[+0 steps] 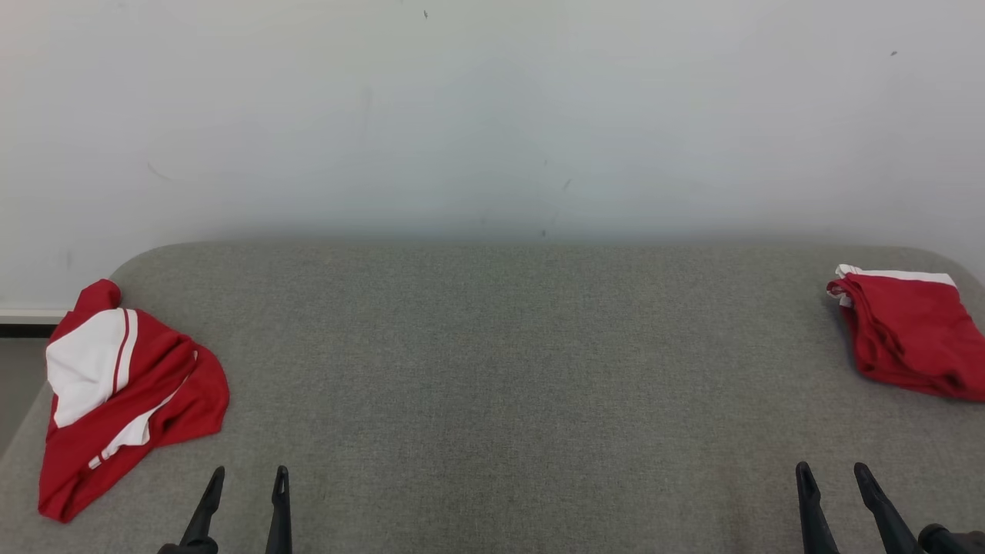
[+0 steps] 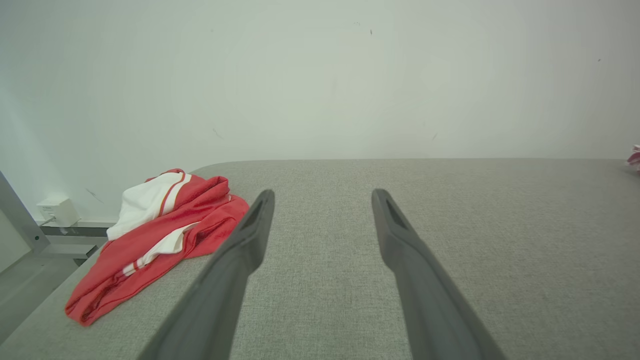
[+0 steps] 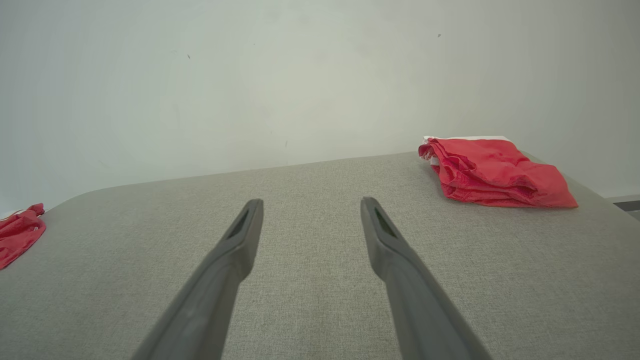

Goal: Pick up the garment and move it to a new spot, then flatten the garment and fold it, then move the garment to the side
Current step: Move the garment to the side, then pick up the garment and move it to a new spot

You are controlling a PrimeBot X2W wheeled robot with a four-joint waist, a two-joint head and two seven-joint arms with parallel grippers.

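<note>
A crumpled red and white garment (image 1: 123,392) lies at the left edge of the grey padded table (image 1: 508,369); the left wrist view has it as the crumpled garment (image 2: 160,235) to the left of my fingers. A second red garment (image 1: 912,331), folded with a white edge, rests at the table's right edge, seen as the folded garment (image 3: 492,172) in the right wrist view. My left gripper (image 1: 248,475) is open near the front edge, just right of the crumpled garment and apart from it. My right gripper (image 1: 833,472) is open at the front right, well short of the folded garment.
A pale wall (image 1: 492,115) rises right behind the table. The table's corners are rounded. Off the left edge are a grey metal frame (image 2: 17,215) and a small white box (image 2: 57,210) on the wall. A wide stretch of bare cloth lies between the two garments.
</note>
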